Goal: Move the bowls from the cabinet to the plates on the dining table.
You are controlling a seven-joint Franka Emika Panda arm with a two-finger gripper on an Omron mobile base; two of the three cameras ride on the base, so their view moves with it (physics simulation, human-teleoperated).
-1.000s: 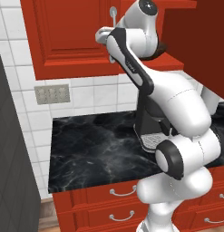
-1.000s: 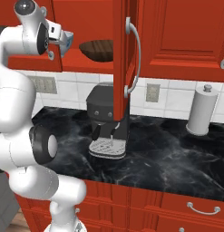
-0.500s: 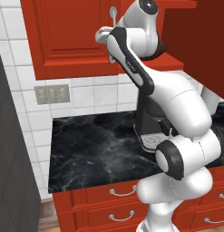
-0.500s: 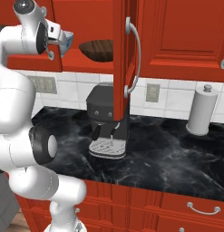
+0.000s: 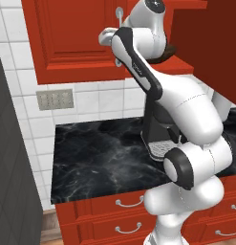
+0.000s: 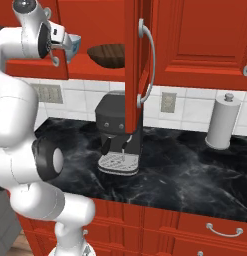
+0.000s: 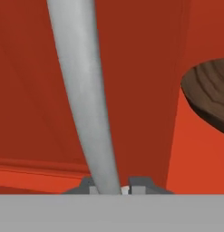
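Hand view: jaws clamped on silver cabinet handle (image 7: 86, 104); dark wooden bowl (image 7: 208, 97) on shelf beside.

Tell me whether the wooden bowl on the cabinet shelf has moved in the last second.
No. In the right base view the wooden bowl sits at the same spot on the red shelf, just left of the open cabinet door.

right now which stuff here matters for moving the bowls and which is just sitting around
For the job:
- wooden bowl on the cabinet shelf
- blue-patterned bowl beside it
- cabinet
- gripper, shut on the left door's handle

Just lying about:
- coffee machine
- paper towel roll
- wall socket plate
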